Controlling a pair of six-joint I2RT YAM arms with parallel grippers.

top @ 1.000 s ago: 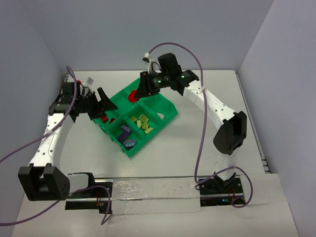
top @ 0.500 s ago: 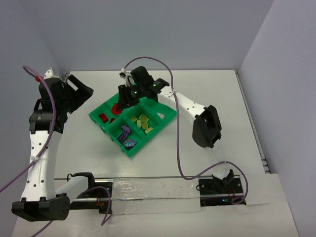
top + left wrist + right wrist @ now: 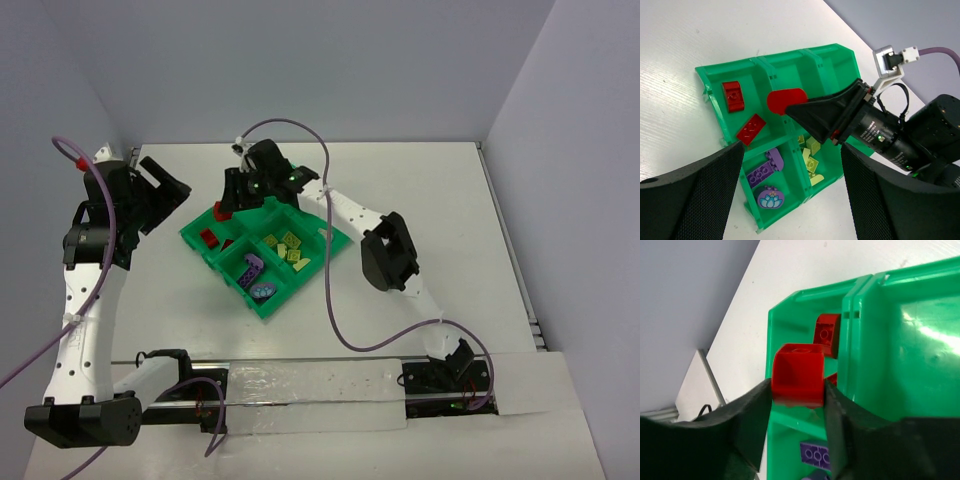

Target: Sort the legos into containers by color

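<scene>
Right wrist view: the right end effector is closed on a red lego, which is held above the green tray, over or just beside the corner bin where other red legos already lie. Release is judged not yet done. The purple pieces in one bin and the yellow-green legos in the bin beside it are laid out plainly in the left wrist view, so sorting is judged nearly finished. The left end effector is spread wide and empty. Only from the top external view can it be placed: raised over the table, off the tray's left side.
</scene>
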